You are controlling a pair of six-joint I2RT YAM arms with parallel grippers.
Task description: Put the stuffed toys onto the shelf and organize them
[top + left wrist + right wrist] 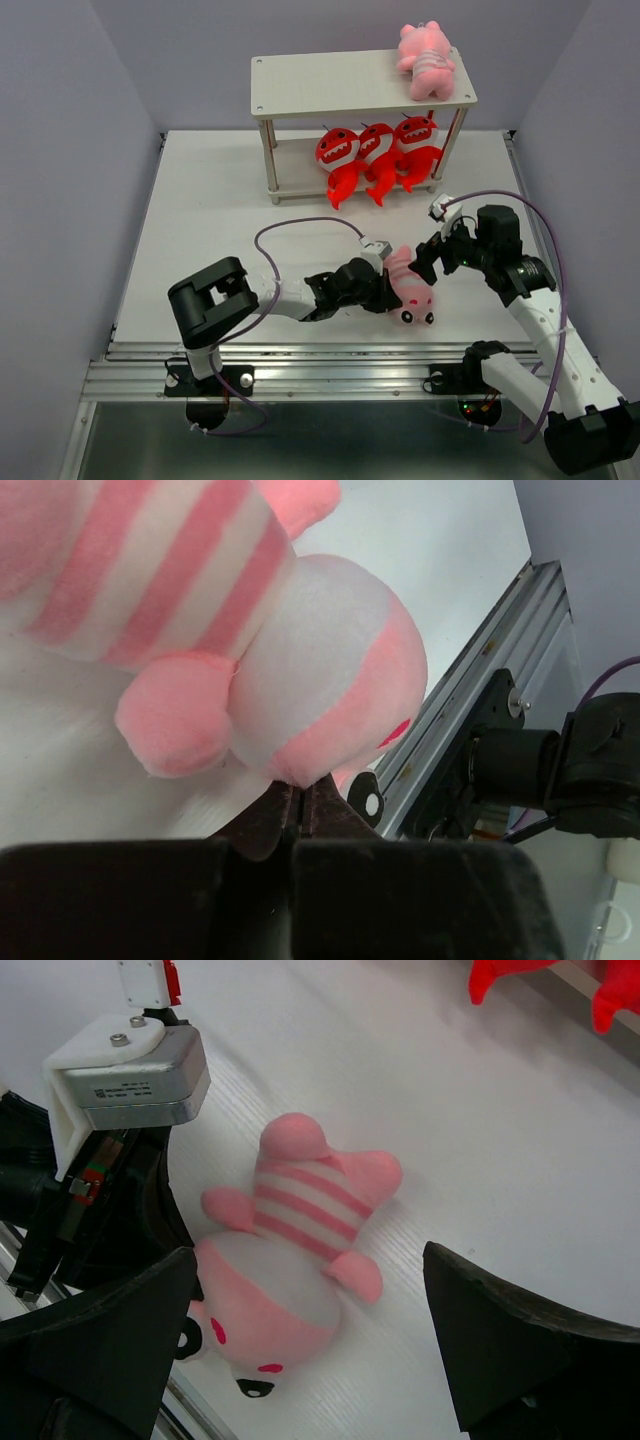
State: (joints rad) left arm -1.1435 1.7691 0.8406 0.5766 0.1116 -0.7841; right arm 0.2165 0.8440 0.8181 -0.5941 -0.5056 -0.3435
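A pink striped stuffed toy lies on the white table near its front edge, head toward the rail. My left gripper is shut, its fingertips pinching the pink edge of the toy's head. My right gripper hovers open just above the same toy, one finger on either side and touching nothing. The shelf stands at the back. Another pink striped toy lies on the right end of its top board. Three red monsters sit side by side on the lower board.
The metal rail runs along the table's front edge, right beside the held toy. Purple cables loop over the table from both arms. Grey walls close in the left, right and back sides.
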